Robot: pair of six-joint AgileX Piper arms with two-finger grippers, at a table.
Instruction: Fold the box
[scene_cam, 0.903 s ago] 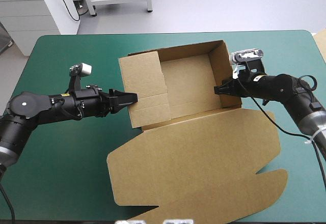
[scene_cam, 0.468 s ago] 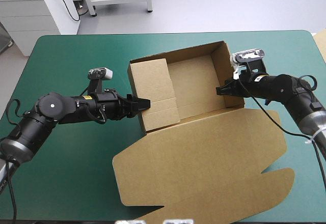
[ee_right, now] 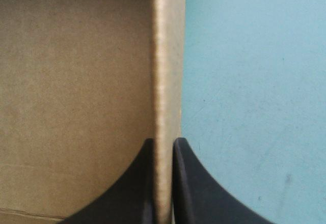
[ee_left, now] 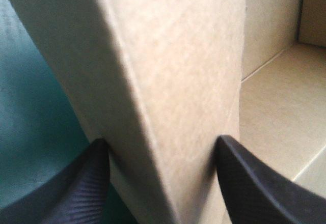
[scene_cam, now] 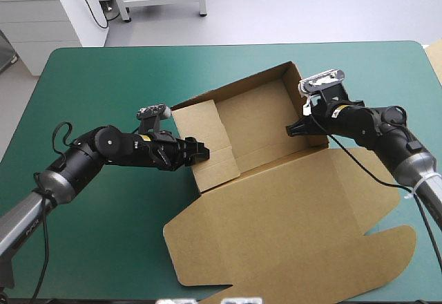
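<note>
The brown box [scene_cam: 290, 228] lies mid-table with its walls raised and its wide lid flat toward the near edge. My left gripper [scene_cam: 200, 150] is at the box's left wall. In the left wrist view my left gripper [ee_left: 162, 140] has its black fingers [ee_left: 86, 183] on both faces of the thick folded wall [ee_left: 178, 81], which fills the gap between them. My right gripper [scene_cam: 295, 127] is at the right wall. In the right wrist view my right gripper [ee_right: 163, 140] is all but shut on the thin wall edge [ee_right: 165, 56], with the box's inside on one side and the teal-green cover [ee_right: 254, 81] on the other.
Bare teal-green cover [scene_cam: 103, 249] stretches along the left and the near-left of the table. The lid's cut flaps [scene_cam: 387, 249] reach close to the near right edge. A pale brown edge [scene_cam: 436, 54] shows beyond the table's far right corner.
The box has turned, its left end swinging toward the near edge. My left gripper moved to the right and now straddles the left wall. The right gripper kept its hold.
</note>
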